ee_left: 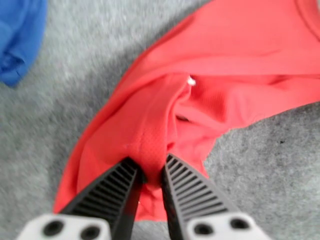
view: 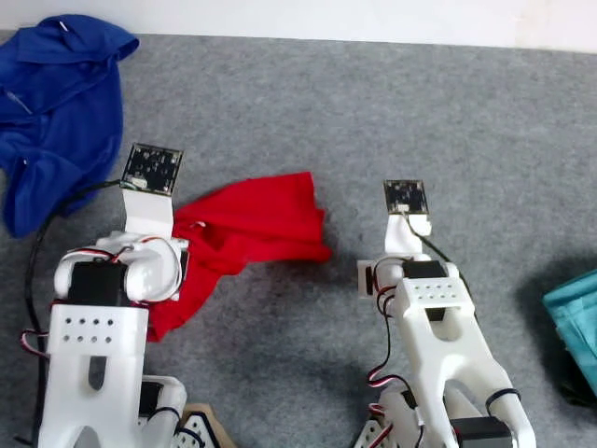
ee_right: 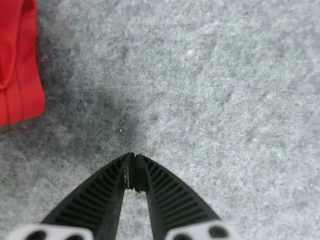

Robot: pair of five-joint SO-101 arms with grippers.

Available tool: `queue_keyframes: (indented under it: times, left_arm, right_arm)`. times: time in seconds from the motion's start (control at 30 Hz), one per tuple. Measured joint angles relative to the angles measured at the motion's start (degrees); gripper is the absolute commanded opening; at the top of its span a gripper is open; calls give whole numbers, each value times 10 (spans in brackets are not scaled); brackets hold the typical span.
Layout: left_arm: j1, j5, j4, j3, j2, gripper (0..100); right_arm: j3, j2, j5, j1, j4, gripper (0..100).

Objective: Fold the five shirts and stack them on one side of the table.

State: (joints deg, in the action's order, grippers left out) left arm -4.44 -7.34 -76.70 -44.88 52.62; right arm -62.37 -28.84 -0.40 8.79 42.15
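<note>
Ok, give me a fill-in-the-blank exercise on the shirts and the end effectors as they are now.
1. The left end effector pinches a shirt whose colour is ____.
2. The right end effector is shut over the grey table cover and holds ____.
3. The blue shirt lies crumpled at the table's far ____ corner.
4. The teal shirt lies at the table's ____ edge.
Missing words: red; nothing; left; right.

red shirt, blue shirt, teal shirt, grey table.
</note>
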Motion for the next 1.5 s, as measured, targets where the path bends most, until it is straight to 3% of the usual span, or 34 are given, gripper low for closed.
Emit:
queue_keyframes:
  times: [0.3, 0.47, 0.77, 0.9, 1.13, 1.27, 1.5]
  left_arm:
    - [-17, -27, -27, 41, 0, 139]
    - [-57, -27, -27, 41, 0, 0]
    - [-76, -27, -12, 41, 0, 6]
    - [-76, -27, -7, 60, 0, 6]
    - [-77, 42, -7, 178, 0, 6]
    - [-76, 64, -7, 231, 0, 6]
    - [-76, 114, -7, 280, 0, 6]
  right_arm:
    - [0, 0, 1, 0, 0, 8]
    - [0, 0, 4, 0, 0, 8]
    - [4, 0, 4, 0, 0, 12]
    - [41, 0, -41, 1, 0, 13]
    - [82, 0, -57, 67, -11, 22]
    - [86, 18, -61, 74, -58, 112]
    - [222, 193, -105, 74, -73, 123]
